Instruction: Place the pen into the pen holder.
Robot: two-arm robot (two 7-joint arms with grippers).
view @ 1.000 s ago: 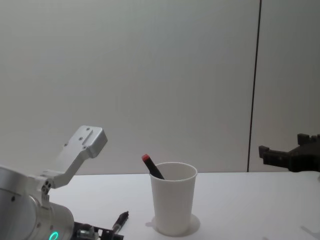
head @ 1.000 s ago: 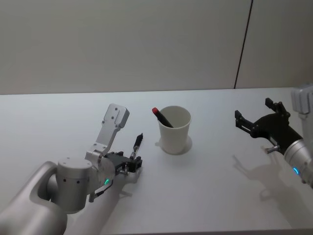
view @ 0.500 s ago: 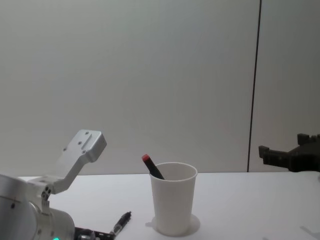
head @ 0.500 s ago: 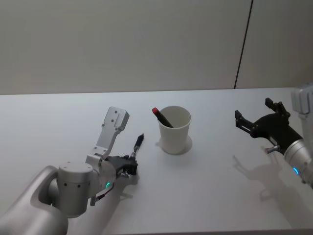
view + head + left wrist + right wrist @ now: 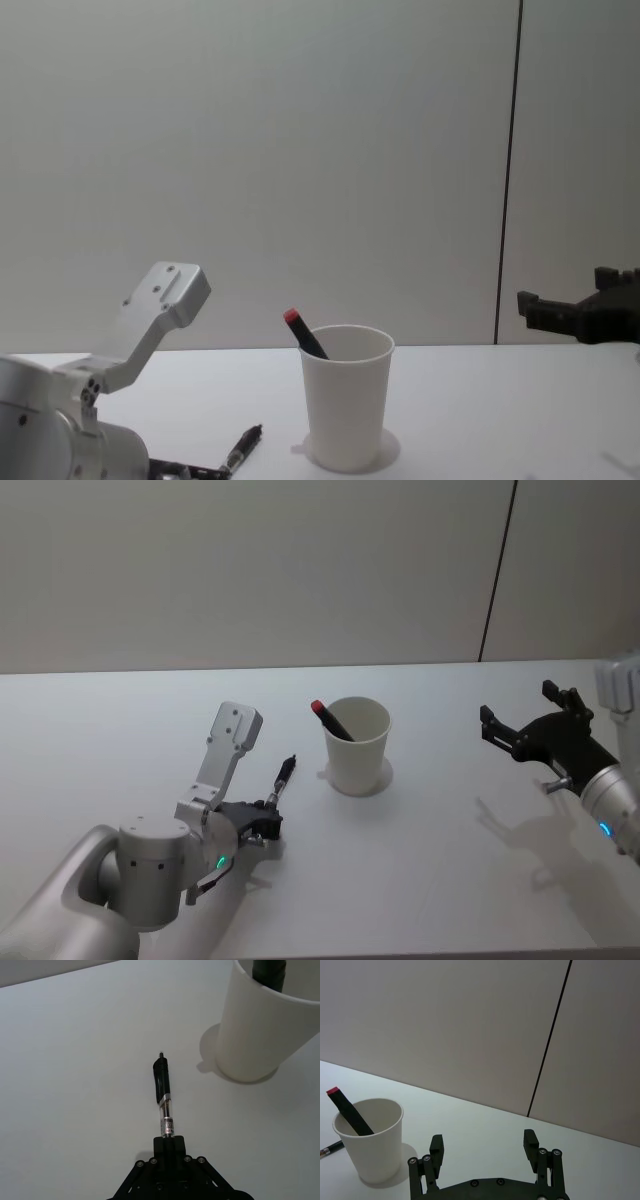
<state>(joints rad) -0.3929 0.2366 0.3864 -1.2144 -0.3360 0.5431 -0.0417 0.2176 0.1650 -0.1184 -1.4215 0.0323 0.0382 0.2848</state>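
Left gripper (image 5: pixel 169 1141), lower left in the head view, pinches the pen (image 5: pixel 164 1095) near its writing end, fingers pressed onto it, tip low near the tabletop (image 5: pixel 450 830), left of the pen holder (image 5: pixel 357 750). Danger: that end grip could let the pen swivel or slip on the lift, clip the rim and topple it, or jam against the red-capped pen (image 5: pixel 330 720) inside. Right gripper (image 5: pixel 483 1140) hangs far right, fingers spread.

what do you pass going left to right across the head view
left gripper, shut on the pen's near end → pen, pointing past the left of the cup → pen holder, a white paper cup → right gripper, open above the table. The red-tipped marker in the cup overlaps it, so it's left out.
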